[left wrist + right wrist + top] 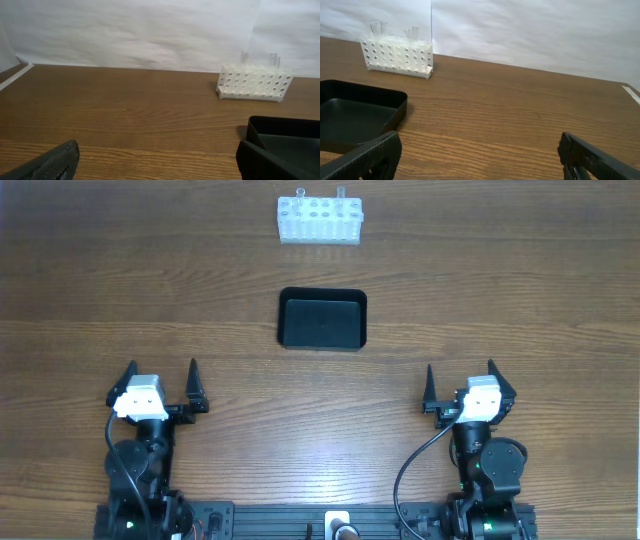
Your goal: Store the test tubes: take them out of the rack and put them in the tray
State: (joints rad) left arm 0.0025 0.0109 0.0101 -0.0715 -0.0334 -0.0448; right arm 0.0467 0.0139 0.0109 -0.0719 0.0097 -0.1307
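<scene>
A white perforated rack (319,221) stands at the far middle of the table, with two clear test tubes (299,196) (341,193) sticking up from its back row. The rack (254,82) and tubes (273,59) also show in the left wrist view, and the rack (397,56) with its tubes (414,33) in the right wrist view. A black tray (323,319) (290,137) (355,115) lies empty in front of the rack. My left gripper (161,381) is open near the front left. My right gripper (460,382) is open at the front right. Both hold nothing.
The wooden table (500,290) spreads wide around the rack and tray. A white wall (135,30) backs the table's far edge.
</scene>
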